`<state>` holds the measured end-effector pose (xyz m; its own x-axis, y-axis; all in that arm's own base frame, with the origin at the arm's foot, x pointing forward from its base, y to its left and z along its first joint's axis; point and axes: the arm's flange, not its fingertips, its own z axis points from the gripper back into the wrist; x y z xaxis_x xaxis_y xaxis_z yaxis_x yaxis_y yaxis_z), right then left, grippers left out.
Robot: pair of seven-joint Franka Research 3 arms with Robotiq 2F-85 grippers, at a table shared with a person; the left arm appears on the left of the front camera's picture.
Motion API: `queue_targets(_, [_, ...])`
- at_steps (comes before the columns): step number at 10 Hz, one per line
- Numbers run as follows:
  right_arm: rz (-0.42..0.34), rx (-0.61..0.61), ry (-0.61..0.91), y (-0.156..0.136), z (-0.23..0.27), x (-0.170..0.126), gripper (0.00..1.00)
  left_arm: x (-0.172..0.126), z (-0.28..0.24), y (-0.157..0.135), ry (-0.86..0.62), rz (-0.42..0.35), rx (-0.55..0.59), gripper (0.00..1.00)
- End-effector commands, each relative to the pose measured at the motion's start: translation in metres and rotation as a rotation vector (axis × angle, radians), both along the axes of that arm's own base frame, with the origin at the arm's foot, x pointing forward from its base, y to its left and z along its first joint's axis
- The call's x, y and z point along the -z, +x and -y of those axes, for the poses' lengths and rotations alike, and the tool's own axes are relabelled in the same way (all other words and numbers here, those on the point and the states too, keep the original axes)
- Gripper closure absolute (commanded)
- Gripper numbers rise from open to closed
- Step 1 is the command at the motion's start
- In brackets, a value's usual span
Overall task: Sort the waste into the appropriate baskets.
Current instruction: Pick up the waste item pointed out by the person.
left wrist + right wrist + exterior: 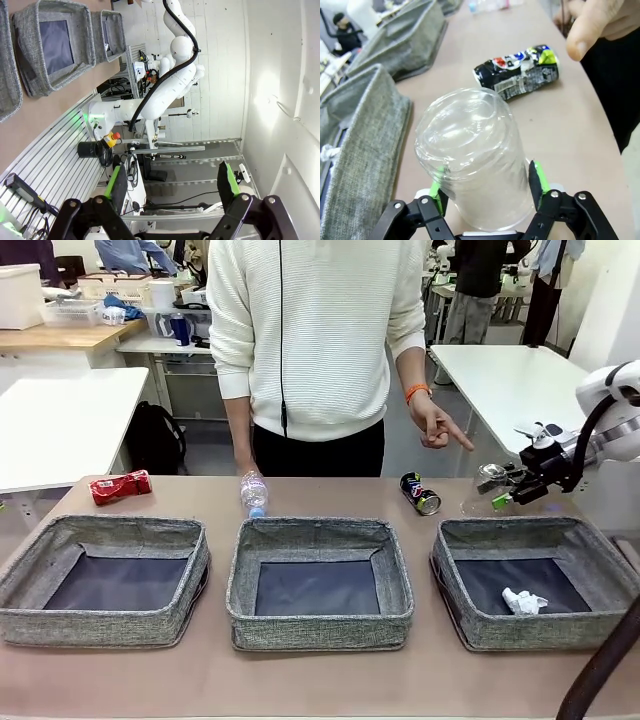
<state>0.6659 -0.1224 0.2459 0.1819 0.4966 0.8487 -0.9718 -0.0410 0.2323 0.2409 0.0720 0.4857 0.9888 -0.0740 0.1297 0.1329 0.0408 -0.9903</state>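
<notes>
The right gripper (487, 177) pinched the clear plastic cup (465, 145) between its green pads. The cup stood roughly upright, and beyond it was the dark printed can (517, 70), which lay on its side on the table (570, 125). Just beside the gripper stood the right basket (540, 530), which held the paper wad (523, 601). The left gripper (172, 175) hung spread, with nothing between its fingers.

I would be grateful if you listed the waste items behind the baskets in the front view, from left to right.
red metal can → small clear plastic bottle → dark printed can → clear plastic cup, which sits between the fingers of the right gripper.
</notes>
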Motion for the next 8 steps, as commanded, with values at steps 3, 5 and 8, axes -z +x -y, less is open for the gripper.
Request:
queue_targets(3, [0.03, 0.009, 0.027, 0.002, 0.0, 0.0, 0.42, -0.002, 0.0, -0.001, -0.012, 0.013, 0.002, 0.07])
queue_targets(5, [0.027, 0.013, 0.026, 0.003, 0.002, 0.0, 0.62, -0.002, 0.0, -0.001, -0.012, 0.013, 0.002, 0.07])
queue_targets(8, [0.02, 0.031, 0.032, 0.005, 0.012, -0.006, 0.54, -0.002, 0.0, -0.001, -0.012, 0.013, 0.002, 0.07])
